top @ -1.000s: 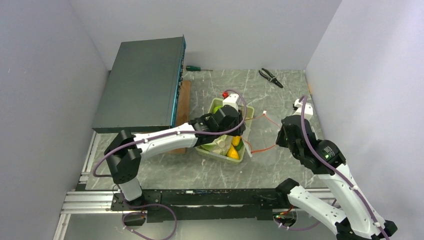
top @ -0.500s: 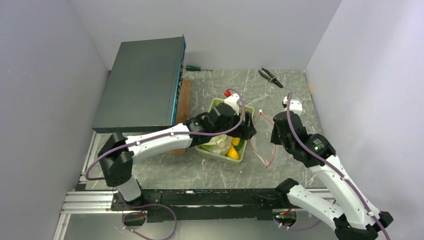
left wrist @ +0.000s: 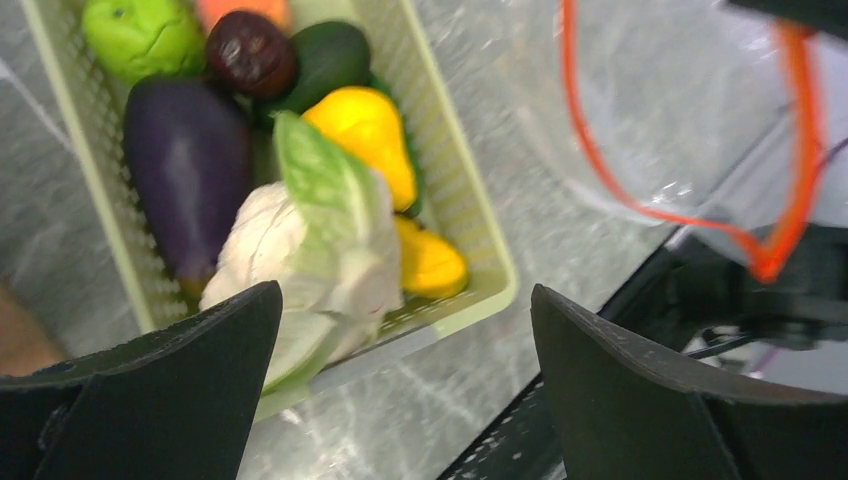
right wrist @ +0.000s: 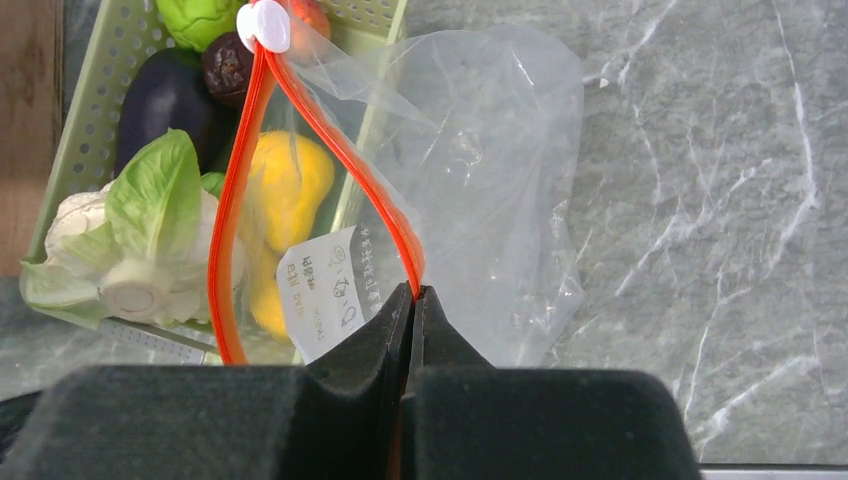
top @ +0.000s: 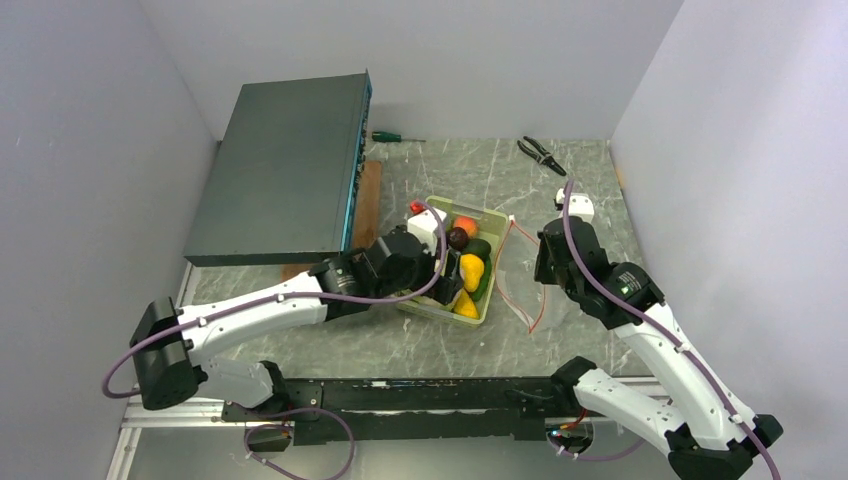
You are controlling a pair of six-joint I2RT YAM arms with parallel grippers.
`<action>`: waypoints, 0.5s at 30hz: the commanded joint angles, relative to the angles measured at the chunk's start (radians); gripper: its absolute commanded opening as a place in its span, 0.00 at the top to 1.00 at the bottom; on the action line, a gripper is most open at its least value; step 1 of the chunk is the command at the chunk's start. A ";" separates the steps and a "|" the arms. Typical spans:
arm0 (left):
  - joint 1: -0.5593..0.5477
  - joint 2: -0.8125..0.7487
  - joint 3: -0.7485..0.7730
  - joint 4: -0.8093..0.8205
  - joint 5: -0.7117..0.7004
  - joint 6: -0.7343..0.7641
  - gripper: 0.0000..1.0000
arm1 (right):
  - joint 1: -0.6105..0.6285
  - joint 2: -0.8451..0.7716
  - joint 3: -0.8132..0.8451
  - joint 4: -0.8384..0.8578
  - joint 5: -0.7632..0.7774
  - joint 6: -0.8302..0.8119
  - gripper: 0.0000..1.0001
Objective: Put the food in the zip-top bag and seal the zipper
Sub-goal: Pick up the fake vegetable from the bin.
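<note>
The food lies in a pale green tray (left wrist: 480, 230): a white cauliflower (left wrist: 300, 250) with a green leaf, a yellow piece (left wrist: 365, 130), a bright green piece (left wrist: 140, 35), a small dark purple piece (left wrist: 250, 55) and a large purple aubergine (left wrist: 185, 170). My left gripper (left wrist: 405, 300) is open and empty above the tray's near rim. The clear zip-top bag (right wrist: 500, 180) hangs to the right of the tray with its mouth open. My right gripper (right wrist: 412, 290) is shut on the bag's red-orange zipper (right wrist: 340, 150). The white slider (right wrist: 265, 25) sits at the far end.
A big dark box (top: 285, 170) on a wooden block fills the back left. A green-handled screwdriver (top: 385, 136) and black pliers (top: 541, 154) lie near the back wall. Marbled table shows right of the bag (top: 512, 265).
My left gripper has opened and drawn back to the left, uncovering the food in the top view. The right gripper has shifted left with the zipper, and the bag hangs from it alone.
</note>
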State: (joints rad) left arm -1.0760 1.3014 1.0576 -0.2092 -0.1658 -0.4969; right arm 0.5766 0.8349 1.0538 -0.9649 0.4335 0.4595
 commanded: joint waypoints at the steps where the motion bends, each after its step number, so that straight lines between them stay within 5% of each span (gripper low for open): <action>1: 0.017 0.044 0.005 -0.075 -0.035 0.119 0.00 | -0.004 -0.008 -0.002 0.061 -0.032 -0.029 1.00; 7: 0.043 0.183 0.104 -0.194 -0.077 0.207 0.00 | -0.003 -0.020 0.009 0.064 -0.037 -0.040 1.00; 15: 0.095 0.281 0.111 -0.156 0.103 0.209 0.00 | -0.003 -0.020 -0.005 0.069 -0.047 -0.041 1.00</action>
State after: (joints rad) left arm -1.0004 1.5585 1.1507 -0.3840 -0.1680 -0.2966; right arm 0.5766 0.8234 1.0531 -0.9394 0.3958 0.4351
